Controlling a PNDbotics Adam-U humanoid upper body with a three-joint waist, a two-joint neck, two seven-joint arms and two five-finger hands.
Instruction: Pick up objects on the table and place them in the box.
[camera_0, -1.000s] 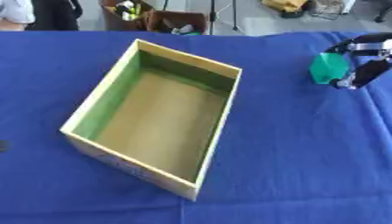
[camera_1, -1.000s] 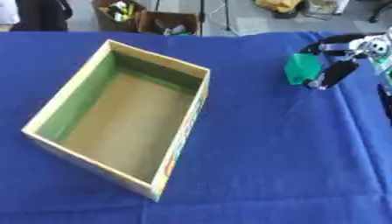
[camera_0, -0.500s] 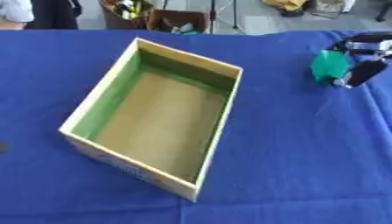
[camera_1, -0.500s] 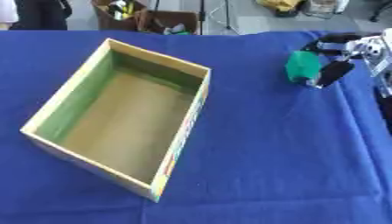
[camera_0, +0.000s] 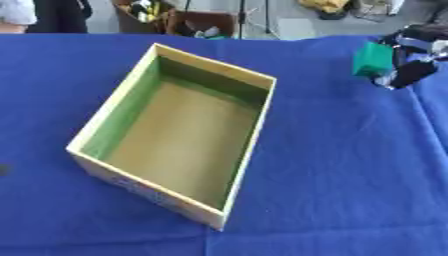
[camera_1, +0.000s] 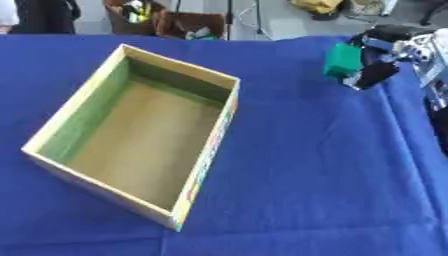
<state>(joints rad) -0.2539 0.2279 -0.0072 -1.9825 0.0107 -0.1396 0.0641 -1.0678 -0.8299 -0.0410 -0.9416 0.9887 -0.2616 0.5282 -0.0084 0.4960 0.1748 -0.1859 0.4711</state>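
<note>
An open cardboard box (camera_0: 262, 115) with green inner walls and a tan floor lies askew on the blue table, left of centre, with nothing inside. At the far right my right hand (camera_1: 381, 56) is shut on a small green block (camera_1: 341, 60), held above the cloth and apart from the box. The black fingers (camera_0: 409, 74) curl round the block's right side. Of my left hand only a dark fingertip shows, at the left edge of the left eye view.
A blue cloth (camera_0: 350, 165) covers the table. Beyond its far edge stand cardboard cartons (camera_0: 188, 20) and stand legs on the floor. A small dark fingertip of my left hand shows at the left edge of the cloth.
My right hand has risen a little with the green block. The box has not moved.
</note>
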